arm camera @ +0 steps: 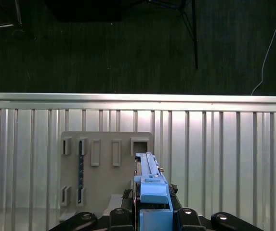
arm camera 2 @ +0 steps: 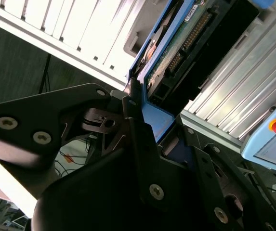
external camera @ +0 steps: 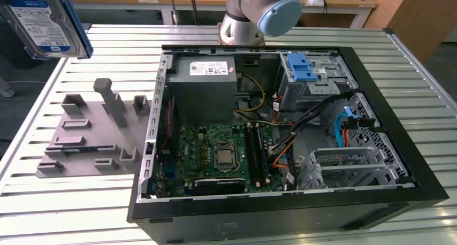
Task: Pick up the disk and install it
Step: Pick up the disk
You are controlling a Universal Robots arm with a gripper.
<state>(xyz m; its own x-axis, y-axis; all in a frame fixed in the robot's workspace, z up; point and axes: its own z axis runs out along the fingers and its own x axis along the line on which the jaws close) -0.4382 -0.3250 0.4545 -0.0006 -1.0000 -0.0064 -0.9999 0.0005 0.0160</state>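
**Disk gripped and held high, away from the drive cage**

The fingers [arm camera: 122, 214] are clamped on the disk [arm camera: 150, 180], one on each side of its blue carrier frame, which the first wrist view shows edge-on. The second wrist view shows the same grip: a black finger against the blue frame, with the drive's green circuit board and connector row facing the camera. In the exterior view the disk hangs high at the exterior view's left, well above the slatted metal worktop [external camera: 71, 202]. Its white-and-blue label is turned toward the camera and it is slightly tilted. Below it, on the worktop, sits the grey holder block [external camera: 89, 135] with its upright posts. Just beside the block, toward the exterior view's right, lies the open computer case [external camera: 286, 213]. Inside are a power supply [external camera: 207, 87], a motherboard [external camera: 221, 151] and a metal drive cage [external camera: 314, 87] topped by a blue latch piece [external camera: 301, 68]. The disk is well apart from that cage. The arm's base [external camera: 253, 12] stands behind the case
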